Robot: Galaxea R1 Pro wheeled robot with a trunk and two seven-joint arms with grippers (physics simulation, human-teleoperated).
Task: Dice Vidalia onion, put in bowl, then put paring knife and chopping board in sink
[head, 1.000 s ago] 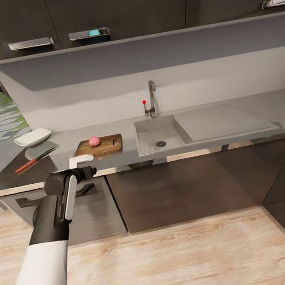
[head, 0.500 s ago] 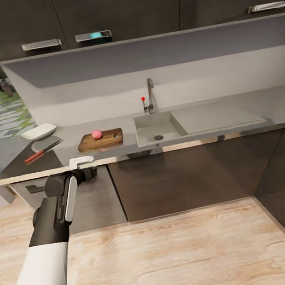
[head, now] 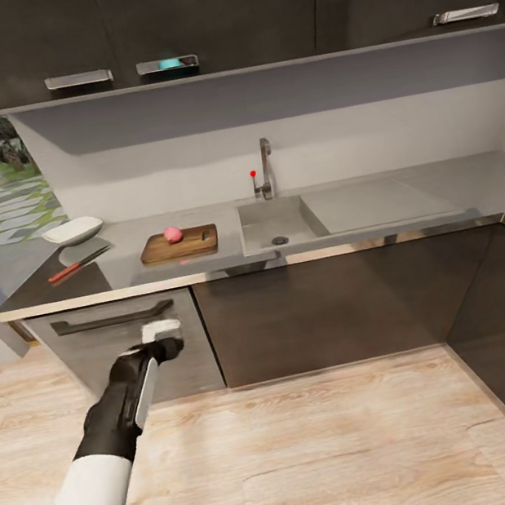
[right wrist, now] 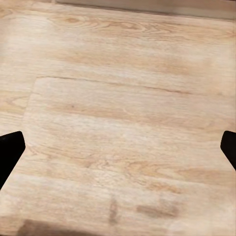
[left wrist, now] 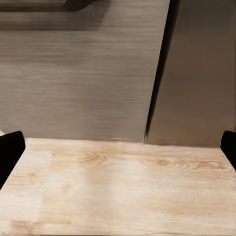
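The Vidalia onion [head: 172, 233] sits on the chopping board [head: 179, 245], which lies flat on the table [head: 381, 231] just left of the sink [head: 274, 226], its tap with the red knob [head: 253, 174] rising behind the basin. Further left the paring knife [head: 77, 264] lies on the table, red handle toward the front edge, near the white bowl [head: 73, 231] (the two look apart, not touching). The left claw [head: 162, 331] hangs low in front of the dark cabinet drawer [head: 125, 349], below the table edge and well apart from the board; in the left wrist view its fingertips [left wrist: 11, 150] stand at the far edges with wooden floor [left wrist: 118, 191] between, so it is spread wide and empty. The right claw's fingertips [right wrist: 10, 147] are likewise spread wide over bare floor. No writing can be read anywhere.
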